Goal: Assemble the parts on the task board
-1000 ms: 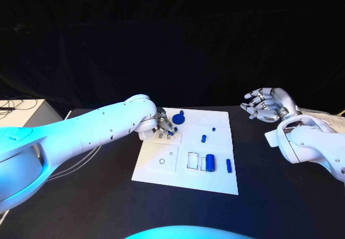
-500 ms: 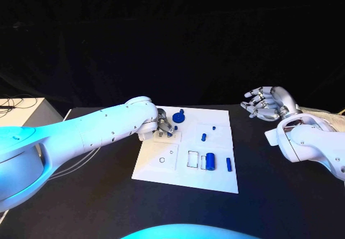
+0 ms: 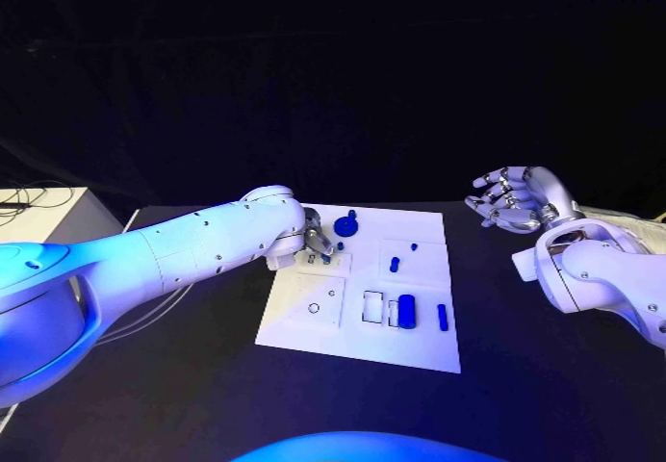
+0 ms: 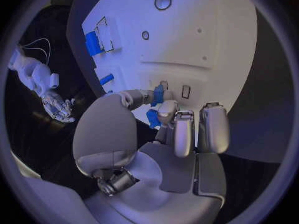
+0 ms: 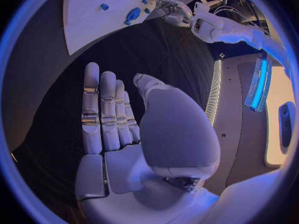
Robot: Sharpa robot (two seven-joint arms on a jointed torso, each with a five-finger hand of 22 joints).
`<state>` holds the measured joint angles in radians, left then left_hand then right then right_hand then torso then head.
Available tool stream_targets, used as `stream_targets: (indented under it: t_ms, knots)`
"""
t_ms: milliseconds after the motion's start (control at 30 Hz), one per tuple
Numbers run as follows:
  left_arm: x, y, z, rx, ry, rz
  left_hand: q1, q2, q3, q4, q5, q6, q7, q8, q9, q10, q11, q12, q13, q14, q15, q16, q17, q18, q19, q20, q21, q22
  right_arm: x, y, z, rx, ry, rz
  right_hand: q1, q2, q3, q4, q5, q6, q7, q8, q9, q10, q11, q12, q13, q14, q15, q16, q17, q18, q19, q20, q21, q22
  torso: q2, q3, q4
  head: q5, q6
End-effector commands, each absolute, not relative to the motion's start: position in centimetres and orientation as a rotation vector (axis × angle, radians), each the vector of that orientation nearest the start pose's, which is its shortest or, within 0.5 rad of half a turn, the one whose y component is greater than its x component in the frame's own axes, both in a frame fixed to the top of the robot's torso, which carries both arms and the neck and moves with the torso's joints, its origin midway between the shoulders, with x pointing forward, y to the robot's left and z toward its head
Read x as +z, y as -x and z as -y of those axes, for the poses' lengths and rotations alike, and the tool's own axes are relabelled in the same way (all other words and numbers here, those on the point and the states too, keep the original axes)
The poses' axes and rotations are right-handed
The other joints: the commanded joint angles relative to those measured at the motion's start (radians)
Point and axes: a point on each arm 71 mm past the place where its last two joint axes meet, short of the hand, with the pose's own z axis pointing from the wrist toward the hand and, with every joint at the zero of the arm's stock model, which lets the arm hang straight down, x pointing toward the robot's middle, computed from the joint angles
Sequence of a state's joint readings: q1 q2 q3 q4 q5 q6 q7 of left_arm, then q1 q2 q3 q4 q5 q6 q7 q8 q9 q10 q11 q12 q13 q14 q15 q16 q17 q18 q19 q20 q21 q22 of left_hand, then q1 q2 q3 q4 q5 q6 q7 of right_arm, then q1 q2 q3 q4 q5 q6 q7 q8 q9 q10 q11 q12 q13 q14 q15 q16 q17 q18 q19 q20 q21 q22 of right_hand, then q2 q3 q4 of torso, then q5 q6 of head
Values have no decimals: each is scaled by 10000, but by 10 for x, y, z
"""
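Head view: left hand [image 3: 314, 243] reaches over the task board [image 3: 364, 339] at its far left part, fingers pointing down among small blue parts [image 3: 405, 310]. Right hand [image 3: 517, 200] hangs above the black table [image 3: 527, 366], well off the board, fingers loosely curled, holding nothing.

Left wrist view: the left hand pinches a blue part [image 4: 158, 93] between thumb and finger, just above the board.

Right wrist view: the right hand's fingers [image 5: 102, 112] stretch out straight, side by side, empty.

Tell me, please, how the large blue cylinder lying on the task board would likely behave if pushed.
The large blue cylinder lies on its side by a slot outline, so it would probably roll. It looks rigid and probably light. The task board looks smooth, so it may slide.
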<state>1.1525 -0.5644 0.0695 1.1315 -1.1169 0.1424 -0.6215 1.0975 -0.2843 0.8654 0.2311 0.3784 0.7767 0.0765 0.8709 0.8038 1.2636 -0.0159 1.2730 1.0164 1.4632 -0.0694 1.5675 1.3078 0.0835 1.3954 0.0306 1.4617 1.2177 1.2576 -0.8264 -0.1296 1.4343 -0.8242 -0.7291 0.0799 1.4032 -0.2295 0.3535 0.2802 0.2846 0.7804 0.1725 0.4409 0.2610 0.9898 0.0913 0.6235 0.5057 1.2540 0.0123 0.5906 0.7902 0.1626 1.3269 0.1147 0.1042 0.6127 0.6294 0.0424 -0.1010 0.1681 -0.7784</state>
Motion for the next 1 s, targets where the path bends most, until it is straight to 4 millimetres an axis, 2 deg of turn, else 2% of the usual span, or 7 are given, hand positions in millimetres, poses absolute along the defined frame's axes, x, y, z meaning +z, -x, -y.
stream_targets:
  t_ms: [33,267,467,767,1000]
  knots:
    - [-243,-541,-195,-2358,3448,-23037,23,115,1826,-1868,59,241,-194,5,1022,75,-25,5,-14,1076,-64,33,2630,-163,91,8,56,2,-175,-507,240,8086,-4729,-13761,-24,-48,47,2,49,-48,21,33,-16,51,2,-29,-8,71,23,-65,9,193,91,-11,-54,-9,4,9,-1,0,-28]
    - [-243,-539,-193,-2332,3277,-23190,24,115,1829,-1870,60,243,-194,4,1023,60,-26,-11,-42,1076,-65,33,2630,-162,89,8,55,-3,-175,-506,239,8088,-4739,-13774,-38,-50,51,8,73,-48,23,32,-17,54,3,-31,-18,75,25,-78,13,193,96,-10,-59,-24,7,3,18,-9,-52]
    - [-243,-539,-193,-2276,3172,-23171,29,116,1839,-1879,63,249,-195,-1,1027,53,-27,-23,-59,1076,-68,33,2630,-161,88,7,55,-4,-176,-506,239,8092,-4748,-13795,-38,-50,51,8,73,-48,23,32,-17,54,3,-31,-18,75,25,-78,13,193,96,-10,-59,-24,7,17,14,8,-81]
    - [-244,-540,-193,-2175,3085,-23071,33,115,1846,-1885,63,254,-196,-5,1029,54,-29,-27,-62,1076,-70,33,2630,-163,91,7,58,2,-179,-506,239,8090,-4782,-13838,-38,-50,51,8,73,-48,23,32,-17,54,3,-31,-18,75,25,-78,13,193,96,-10,-59,-24,11,4,19,15,-112]
    - [-244,-540,-193,-2117,2999,-23009,37,116,1851,-1889,63,257,-197,-7,1031,55,-29,-29,-64,1076,-71,33,2630,-163,92,7,59,5,-179,-506,239,8089,-4789,-13841,-38,-50,51,8,73,-48,23,32,-17,54,3,-31,-18,75,25,-78,13,193,96,-10,-59,-24,10,7,9,14,-129]
